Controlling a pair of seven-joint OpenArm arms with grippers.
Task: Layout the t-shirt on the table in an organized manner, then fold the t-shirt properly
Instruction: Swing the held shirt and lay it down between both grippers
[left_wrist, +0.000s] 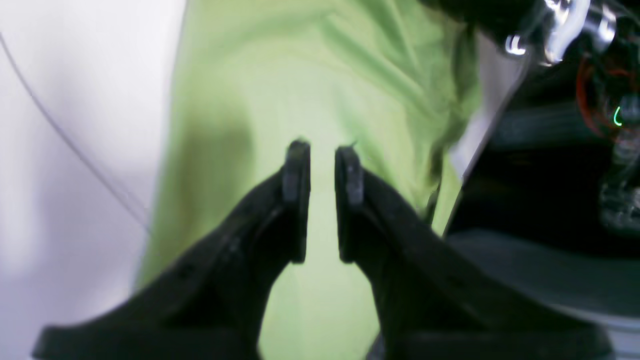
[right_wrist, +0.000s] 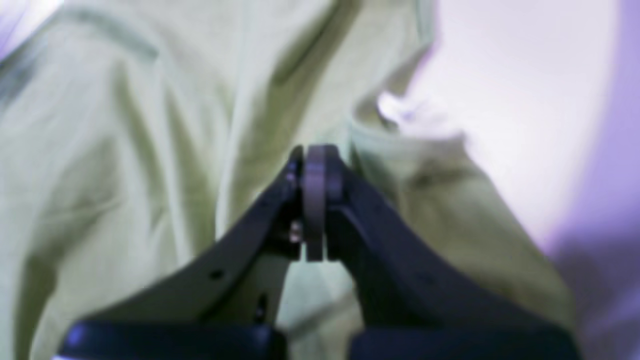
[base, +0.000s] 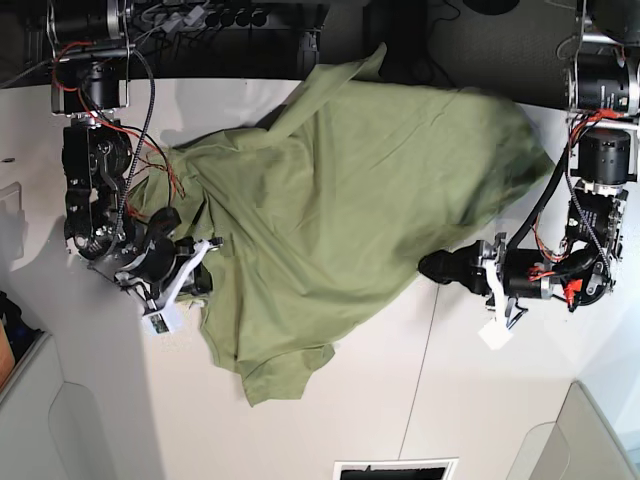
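The olive-green t-shirt (base: 340, 200) lies crumpled and slanted across the middle of the white table (base: 330, 410), with one part hanging past the far edge. My right gripper (base: 203, 268) is at the shirt's left edge. In the right wrist view it (right_wrist: 315, 162) is shut, with cloth (right_wrist: 125, 150) bunched around its tips and a small white tag (right_wrist: 400, 112) just beyond. My left gripper (base: 438, 266) is at the shirt's right edge. In the left wrist view it (left_wrist: 322, 165) hovers over the cloth (left_wrist: 310, 75) with a narrow gap between its jaws and nothing in them.
Black equipment and cables (base: 200, 20) line the far edge of the table. Grey bins stand at the near left (base: 60, 430) and near right (base: 590, 430) corners. A dark slot (base: 395, 468) is at the near edge. A thin seam (base: 425, 370) crosses the table.
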